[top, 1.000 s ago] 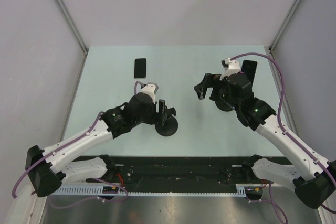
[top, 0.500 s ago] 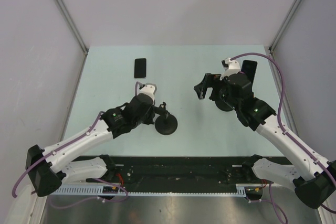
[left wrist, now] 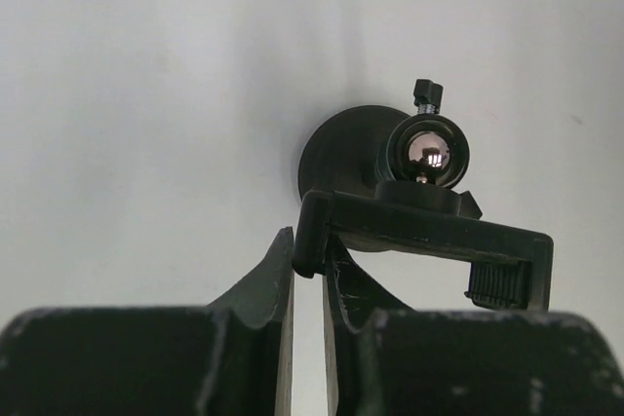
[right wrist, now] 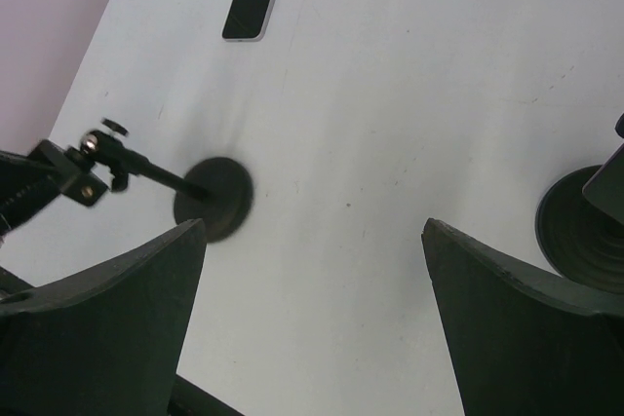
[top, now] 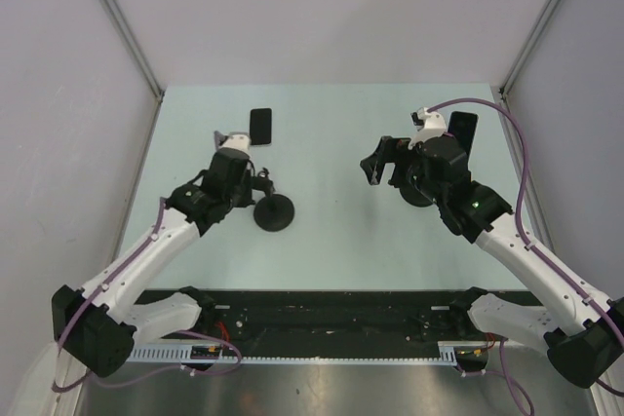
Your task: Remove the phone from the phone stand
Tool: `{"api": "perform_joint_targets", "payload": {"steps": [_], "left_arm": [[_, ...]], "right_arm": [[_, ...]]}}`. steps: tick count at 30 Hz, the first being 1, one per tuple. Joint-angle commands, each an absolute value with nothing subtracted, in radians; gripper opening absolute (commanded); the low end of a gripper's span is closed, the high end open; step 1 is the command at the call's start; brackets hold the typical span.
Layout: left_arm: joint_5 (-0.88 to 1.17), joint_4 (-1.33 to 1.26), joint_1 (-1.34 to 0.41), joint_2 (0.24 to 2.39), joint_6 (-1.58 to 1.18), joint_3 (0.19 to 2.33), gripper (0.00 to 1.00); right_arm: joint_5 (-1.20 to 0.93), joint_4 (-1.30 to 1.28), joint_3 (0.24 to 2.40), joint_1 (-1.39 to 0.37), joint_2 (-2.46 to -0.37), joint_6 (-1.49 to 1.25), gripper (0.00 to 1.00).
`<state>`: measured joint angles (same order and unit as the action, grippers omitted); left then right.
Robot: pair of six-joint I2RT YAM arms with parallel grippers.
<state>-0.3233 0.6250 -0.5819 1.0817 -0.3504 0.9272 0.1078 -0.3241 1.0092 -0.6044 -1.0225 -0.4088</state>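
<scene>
Phone point(top: 462, 130), likely light, rigid and slick-faced, stands far right in its phone stand point(right wrist: 573, 237), best pinched by its long edges; right fingers point(right wrist: 107, 319) gape apart, left fingers point(left wrist: 255, 291) clamp an empty stand point(top: 274, 212)

Black phone point(top: 260, 127) lying flat, screen dark, black round-based phone stand point(top: 275, 212) near it, empty, apparently tilted.

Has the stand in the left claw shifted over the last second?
Yes. The stand slid left and away from the arm bases, closer to the flat-lying phone.
</scene>
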Motion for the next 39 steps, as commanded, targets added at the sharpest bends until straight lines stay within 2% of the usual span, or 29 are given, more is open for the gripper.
{"api": "perform_joint_targets", "payload": {"steps": [1, 8, 10, 16, 21, 24, 25, 27, 28, 30, 37, 39], "left_arm": [[-0.431, 0.583, -0.381, 0.996, -0.287, 0.96, 0.0], [-0.509, 0.525, -0.008, 0.95, -0.249, 0.931, 0.0], [-0.465, 0.494, 0.117, 0.945, -0.244, 0.923, 0.0], [-0.384, 0.431, 0.331, 0.997, -0.259, 0.927, 0.0], [-0.312, 0.411, 0.434, 1.041, -0.288, 0.927, 0.01], [-0.282, 0.41, 0.44, 1.042, -0.293, 0.908, 0.14], [-0.279, 0.408, 0.44, 1.04, -0.296, 0.902, 0.26], [-0.281, 0.408, 0.44, 1.031, -0.298, 0.888, 0.36], [-0.281, 0.408, 0.44, 1.026, -0.298, 0.887, 0.44], [-0.272, 0.408, 0.442, 1.016, -0.302, 0.885, 0.51], [-0.265, 0.472, 0.43, 0.96, -0.287, 0.946, 0.92], [-0.279, 0.495, 0.411, 0.951, -0.272, 0.998, 0.99]], "right_arm": [[0.1, -0.302, 1.008, -0.6, -1.006, -0.374, 0.98], [0.048, -0.291, 1.008, -0.583, -1.015, -0.348, 0.98], [0.029, -0.288, 1.008, -0.577, -1.02, -0.344, 0.98], [-0.044, -0.279, 1.008, -0.551, -1.028, -0.322, 0.98], [-0.052, -0.29, 1.008, -0.537, -1.019, -0.313, 0.98], [-0.051, -0.295, 1.008, -0.528, -1.011, -0.302, 0.98], [-0.049, -0.296, 1.008, -0.523, -1.008, -0.299, 0.98], [-0.046, -0.298, 1.008, -0.519, -1.005, -0.302, 0.98], [-0.048, -0.298, 1.008, -0.517, -1.003, -0.305, 0.98], [-0.049, -0.293, 1.009, -0.512, -1.002, -0.311, 0.98], [-0.043, -0.284, 1.009, -0.492, -0.982, -0.302, 0.98], [-0.032, -0.285, 1.011, -0.476, -0.97, -0.295, 0.98]]}}
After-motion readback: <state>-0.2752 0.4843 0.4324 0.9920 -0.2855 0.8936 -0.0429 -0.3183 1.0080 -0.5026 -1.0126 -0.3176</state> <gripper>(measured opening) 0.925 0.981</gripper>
